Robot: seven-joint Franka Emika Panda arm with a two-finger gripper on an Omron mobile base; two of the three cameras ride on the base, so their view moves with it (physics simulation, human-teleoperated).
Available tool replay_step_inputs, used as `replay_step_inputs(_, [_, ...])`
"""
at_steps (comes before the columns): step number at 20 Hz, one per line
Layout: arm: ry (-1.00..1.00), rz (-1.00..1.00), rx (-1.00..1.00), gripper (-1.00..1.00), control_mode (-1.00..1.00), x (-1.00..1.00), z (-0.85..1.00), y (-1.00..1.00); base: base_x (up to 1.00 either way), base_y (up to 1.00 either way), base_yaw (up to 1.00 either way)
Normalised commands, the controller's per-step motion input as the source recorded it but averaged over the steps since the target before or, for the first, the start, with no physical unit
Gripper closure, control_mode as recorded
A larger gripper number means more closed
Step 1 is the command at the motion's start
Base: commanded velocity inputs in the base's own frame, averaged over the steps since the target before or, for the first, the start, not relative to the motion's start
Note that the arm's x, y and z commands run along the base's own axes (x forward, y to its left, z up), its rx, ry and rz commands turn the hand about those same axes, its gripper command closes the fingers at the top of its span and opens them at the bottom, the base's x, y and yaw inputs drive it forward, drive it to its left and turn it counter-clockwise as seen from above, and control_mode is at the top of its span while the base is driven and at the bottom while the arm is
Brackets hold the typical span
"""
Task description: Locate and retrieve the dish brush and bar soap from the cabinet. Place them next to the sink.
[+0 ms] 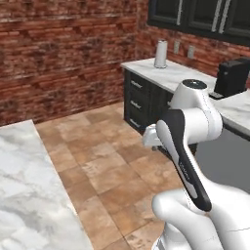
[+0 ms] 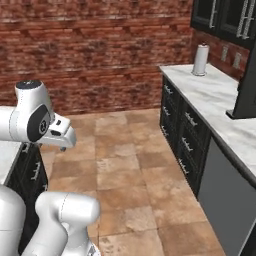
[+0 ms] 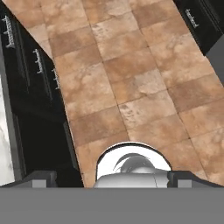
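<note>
High on the far right wall, the cabinet (image 1: 205, 14) is cut off, doors closed. High above the tiled floor (image 3: 131, 78), the gripper (image 3: 112, 177) spreads wide, holding nothing.

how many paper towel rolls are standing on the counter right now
1. The paper towel roll stands upright at the far end of the marble counter, near the brick wall under the cabinet. Others may be hidden beyond the frame.
</note>
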Motion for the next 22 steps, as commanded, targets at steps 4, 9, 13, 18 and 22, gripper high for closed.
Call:
replay_step_inputs(4, [0.00,0.00,0.00,-1.00,1.00,0.00,0.00,0.00,0.01,0.00,-0.48])
replay_step_inputs(9, [0.00,0.00,0.00,-1.00,1.00,0.00,0.00,0.00,0.02,0.04,-0.47])
replay_step_inputs(13, [0.00,0.00,0.00,-1.00,1.00,0.00,0.00,0.00,0.01,0.05,-0.47])
replay_step_inputs(18, [0.00,0.00,0.00,-1.00,1.00,0.00,0.00,0.00,0.01,0.06,-0.46])
replay_step_inputs(22, [0.00,0.00,0.00,-1.00,1.00,0.00,0.00,0.00,0.16,0.15,-0.43])
